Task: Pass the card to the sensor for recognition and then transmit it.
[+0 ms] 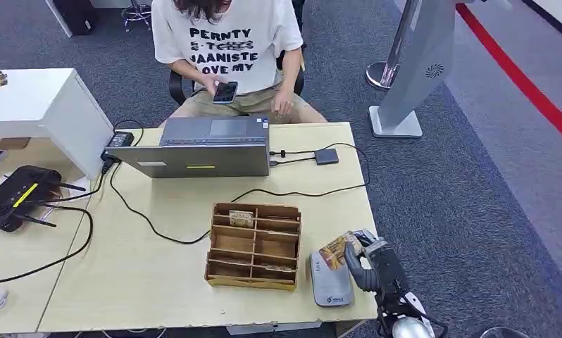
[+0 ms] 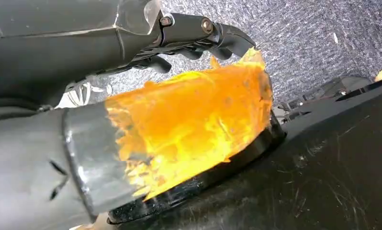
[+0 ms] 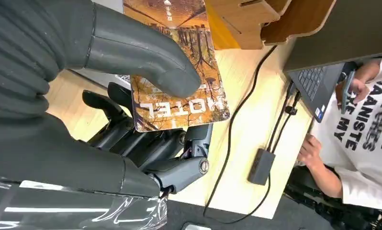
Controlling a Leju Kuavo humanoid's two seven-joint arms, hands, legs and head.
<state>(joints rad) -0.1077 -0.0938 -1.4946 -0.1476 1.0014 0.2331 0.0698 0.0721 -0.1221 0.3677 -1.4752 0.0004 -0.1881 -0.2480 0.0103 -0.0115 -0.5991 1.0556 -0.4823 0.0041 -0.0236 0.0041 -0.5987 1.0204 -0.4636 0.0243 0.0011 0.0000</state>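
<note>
At the tabletop's front right corner, right hand (image 1: pixel 366 262) grasping hotel card (image 1: pixel 339 249) over grey card reader (image 1: pixel 329 280); left hand's (image 2: pixel 194 38) state unclear.

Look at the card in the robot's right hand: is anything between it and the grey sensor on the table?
Nothing visible. The right hand holds the card right beside the grey sensor, at its far right corner. The wooden organiser stands on the sensor's other side, out of the way.

Sensor (image 1: pixel 329 280) right of wooden organizer (image 1: pixel 253 246)
</note>
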